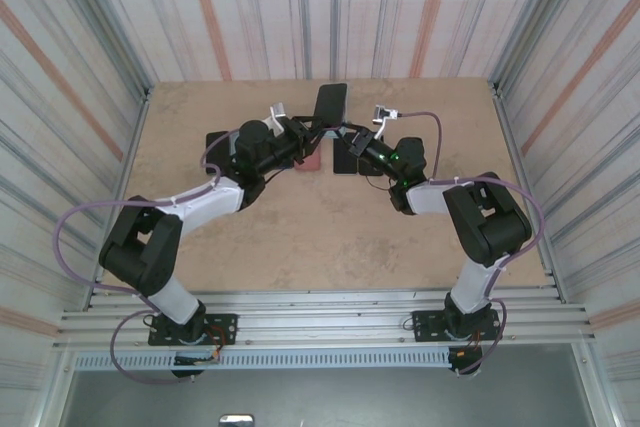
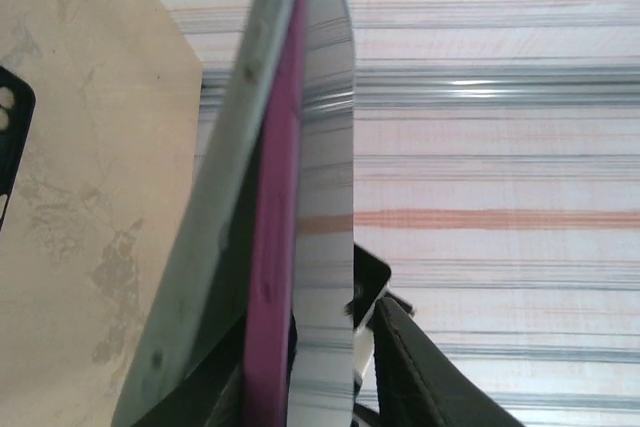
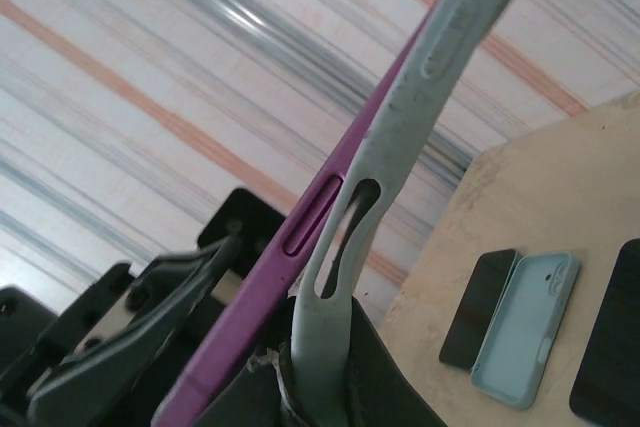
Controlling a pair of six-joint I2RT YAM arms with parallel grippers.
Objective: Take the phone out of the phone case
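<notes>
Right hand (image 3: pixel 318 372) pinches the edge of the pale phone case (image 3: pixel 440 57), which is partly peeled from the purple phone (image 3: pixel 255 297). Left hand (image 2: pixel 300 377) straddles the phone; I cannot tell whether it grips.

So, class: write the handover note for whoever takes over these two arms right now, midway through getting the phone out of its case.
Grippers: the right gripper is shut on the edge of the grey phone case. The left gripper has its jaws around the purple phone; I cannot tell if it grips.
Where: phone and case are held up above the table.
Done: cased phone lifted, case edge pinched.
Left: peel the case off; the phone is not yet out.
</notes>
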